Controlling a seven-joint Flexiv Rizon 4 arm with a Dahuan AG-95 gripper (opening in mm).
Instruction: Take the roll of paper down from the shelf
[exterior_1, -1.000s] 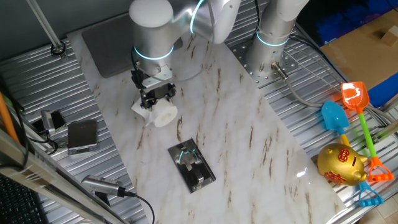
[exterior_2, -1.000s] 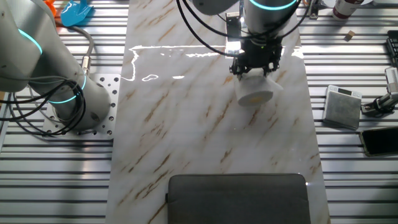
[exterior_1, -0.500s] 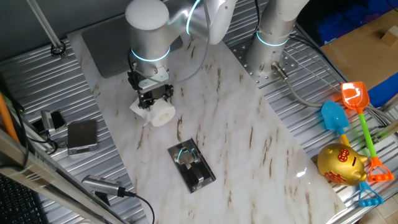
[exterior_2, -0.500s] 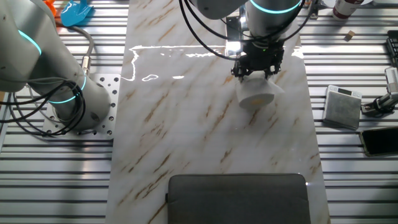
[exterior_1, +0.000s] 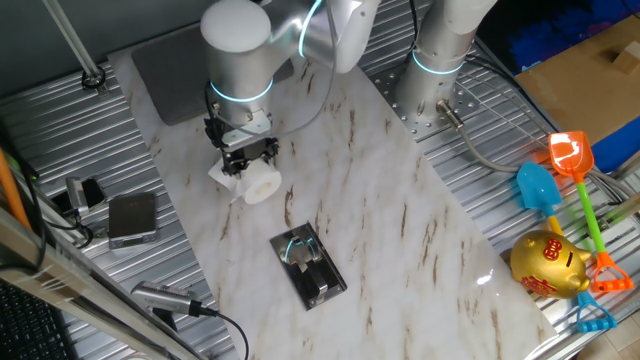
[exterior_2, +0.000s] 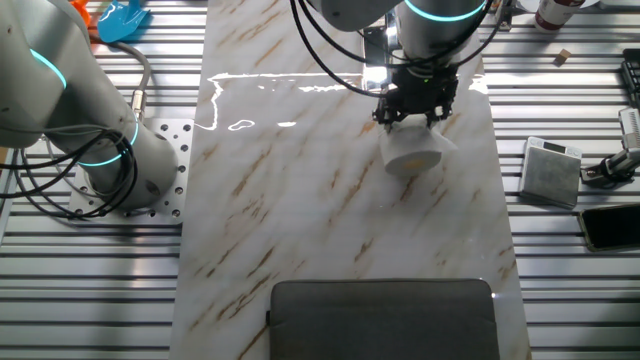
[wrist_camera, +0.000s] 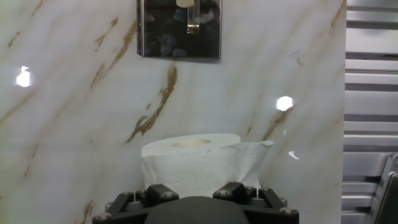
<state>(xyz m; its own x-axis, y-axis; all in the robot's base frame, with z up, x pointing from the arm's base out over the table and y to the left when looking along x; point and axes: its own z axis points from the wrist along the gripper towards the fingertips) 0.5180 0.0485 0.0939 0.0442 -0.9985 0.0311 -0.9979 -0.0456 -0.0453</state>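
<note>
Roll of paper hangs in the gripper above the marble table, well apart from the shelf, so the taking down looks done. The gripper sits just above it; the fingers grip it.

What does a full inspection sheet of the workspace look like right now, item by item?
Surface: marble-patterned table top, bordered by ribbed metal.
Job's things: roll of paper off the shelf, held above the marble apart from it, loose sheet trailing.
Clutter: grey pad; small grey box; gold piggy bank; toy shovels.
Grippers: gripper right at the roll; the fingers clamp it.
Cables: black cables at a second arm's base; cable near the table edge.
Surroundings: cardboard box, blue bins behind.
</note>
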